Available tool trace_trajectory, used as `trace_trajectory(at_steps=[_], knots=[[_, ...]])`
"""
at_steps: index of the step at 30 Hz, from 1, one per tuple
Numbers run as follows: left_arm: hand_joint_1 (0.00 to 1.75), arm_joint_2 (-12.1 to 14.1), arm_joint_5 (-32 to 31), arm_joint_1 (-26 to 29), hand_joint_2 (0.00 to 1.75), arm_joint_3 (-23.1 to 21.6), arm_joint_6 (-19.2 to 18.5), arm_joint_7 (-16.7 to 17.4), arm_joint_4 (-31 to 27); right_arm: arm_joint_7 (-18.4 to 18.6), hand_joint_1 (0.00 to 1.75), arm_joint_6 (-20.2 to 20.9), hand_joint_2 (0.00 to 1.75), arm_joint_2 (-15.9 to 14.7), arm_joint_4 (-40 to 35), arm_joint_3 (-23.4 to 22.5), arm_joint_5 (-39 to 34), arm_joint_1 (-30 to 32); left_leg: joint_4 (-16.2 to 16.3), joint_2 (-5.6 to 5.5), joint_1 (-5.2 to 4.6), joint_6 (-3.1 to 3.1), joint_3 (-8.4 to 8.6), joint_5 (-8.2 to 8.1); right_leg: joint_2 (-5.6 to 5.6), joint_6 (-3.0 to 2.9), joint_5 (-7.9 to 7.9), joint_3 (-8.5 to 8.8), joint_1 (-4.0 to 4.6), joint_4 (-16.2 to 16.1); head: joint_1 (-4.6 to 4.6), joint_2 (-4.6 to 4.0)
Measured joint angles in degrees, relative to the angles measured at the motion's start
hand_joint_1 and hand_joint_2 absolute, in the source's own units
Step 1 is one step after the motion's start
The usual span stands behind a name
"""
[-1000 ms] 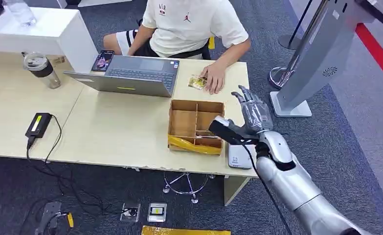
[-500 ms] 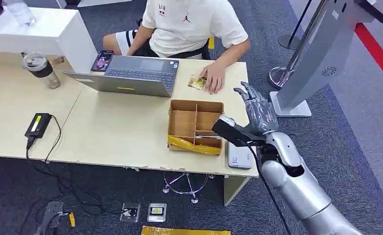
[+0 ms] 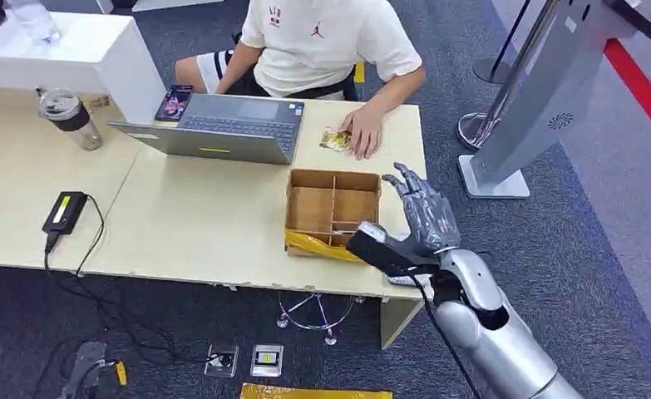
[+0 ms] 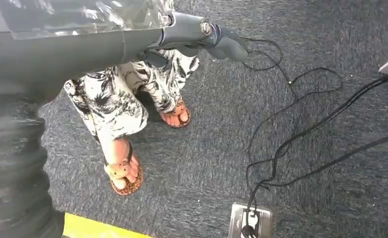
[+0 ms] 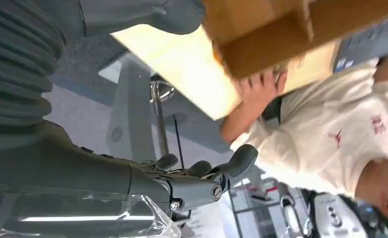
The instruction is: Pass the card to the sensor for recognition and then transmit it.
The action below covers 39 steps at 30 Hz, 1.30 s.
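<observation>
Right hand (image 3: 426, 218) is released, fingers spread, holding nothing. The cardboard box (image 3: 332, 213) sits just beside its thumb. Left hand (image 4: 201, 37): open, holding nothing.

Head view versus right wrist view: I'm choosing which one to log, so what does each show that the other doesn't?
Head view alone: the charger, lidded cup, the floor under the table.

Right wrist view alone: the underside of the right robot hand's fingers, spread and holding nothing.

Shared: the divided cardboard box, the laptop, the seated person with a hand on the table, the grey kiosk.
</observation>
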Motion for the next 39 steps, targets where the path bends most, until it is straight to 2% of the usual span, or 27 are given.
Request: trace_trajectory(at_steps=[8, 21, 39], knots=[[0.00, 0.18, 1.38, 0.50, 1.75, 0.00, -0.11, -0.55, 0.00, -0.87, 0.49, -3.45, 1.75, 1.31, -0.55, 2.98, -1.64, 2.20, -0.01, -0.01, 0.00, 0.00, -0.01, 0.00, 0.01, -0.02, -0.02, 0.02, 0.00, -0.01, 0.02, 0.00], [0.00, 0.22, 1.81, 0.79, 1.75, 0.02, -0.02, -0.66, 0.00, -0.24, 0.52, -4.85, 1.75, 2.08, 1.79, 4.66, -2.93, 1.96, -0.01, -0.01, 0.00, 0.00, -0.03, 0.00, -0.01, -0.02, -0.02, 0.00, 0.00, 0.00, 0.02, 0.00], [0.00, 0.07, 1.05, 0.58, 1.75, -0.02, -0.09, -0.66, 0.00, 0.87, 0.51, -5.36, 1.75, 4.24, 9.83, 5.27, -2.84, -1.27, -0.01, -0.01, -0.01, 0.00, -0.02, 0.00, 0.00, -0.02, -0.02, -0.02, 0.00, -0.01, 0.02, 0.00]])
